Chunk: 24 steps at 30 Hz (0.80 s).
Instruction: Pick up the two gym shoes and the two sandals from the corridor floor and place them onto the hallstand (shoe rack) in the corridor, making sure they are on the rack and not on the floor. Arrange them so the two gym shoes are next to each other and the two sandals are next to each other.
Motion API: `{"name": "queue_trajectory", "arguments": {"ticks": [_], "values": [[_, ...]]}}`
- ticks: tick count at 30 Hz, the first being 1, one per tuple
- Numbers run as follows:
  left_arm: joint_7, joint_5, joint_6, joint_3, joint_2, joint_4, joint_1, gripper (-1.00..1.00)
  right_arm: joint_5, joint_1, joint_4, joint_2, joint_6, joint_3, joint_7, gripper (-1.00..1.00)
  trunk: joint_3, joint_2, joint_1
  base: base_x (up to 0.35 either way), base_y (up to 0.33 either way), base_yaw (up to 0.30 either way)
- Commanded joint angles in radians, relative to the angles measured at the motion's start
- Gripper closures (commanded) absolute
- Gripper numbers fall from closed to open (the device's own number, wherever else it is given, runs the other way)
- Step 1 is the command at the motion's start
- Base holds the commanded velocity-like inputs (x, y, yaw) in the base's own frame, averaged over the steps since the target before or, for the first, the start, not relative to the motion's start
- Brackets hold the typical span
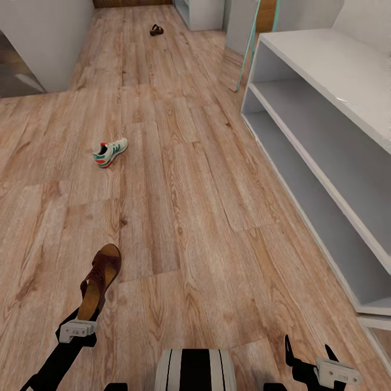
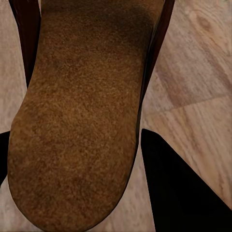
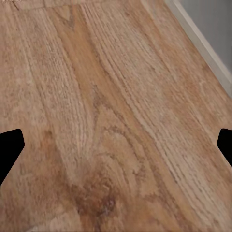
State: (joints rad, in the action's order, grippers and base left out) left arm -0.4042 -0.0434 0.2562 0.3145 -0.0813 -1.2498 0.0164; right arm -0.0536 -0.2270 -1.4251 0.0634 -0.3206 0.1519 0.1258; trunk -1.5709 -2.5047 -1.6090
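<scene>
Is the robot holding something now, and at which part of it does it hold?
The left pincer holds a sandal by its heel end, toe pointing away from the robot. The right pincer is open and holds nothing.

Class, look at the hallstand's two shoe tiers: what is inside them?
Both visible tiers of the hallstand hold no shoes. Their near ends run past the picture's edge, unseen. One sandal sits in the left gripper.

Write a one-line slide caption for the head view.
Left end effector holds a brown sandal; sneaker waits on the floor.
</scene>
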Motion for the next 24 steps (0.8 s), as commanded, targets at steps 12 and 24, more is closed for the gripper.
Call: {"name": "queue_trajectory", "arguments": {"ticks": [12, 24], "values": [[0.001, 0.003, 0.002, 0.000, 0.000, 0.001, 0.000, 1.00, 0.000, 0.000, 0.000, 0.000, 0.000, 0.000, 0.000, -1.00, 0.019, 0.000, 0.000, 0.000, 0.000, 0.000], [0.001, 0.003, 0.003, -0.001, 0.001, 0.002, 0.000, 1.00, 0.000, 0.000, 0.000, 0.001, 0.000, 0.000, 0.000, -1.00, 0.037, 0.000, 0.000, 0.000, 0.000, 0.000]]}}
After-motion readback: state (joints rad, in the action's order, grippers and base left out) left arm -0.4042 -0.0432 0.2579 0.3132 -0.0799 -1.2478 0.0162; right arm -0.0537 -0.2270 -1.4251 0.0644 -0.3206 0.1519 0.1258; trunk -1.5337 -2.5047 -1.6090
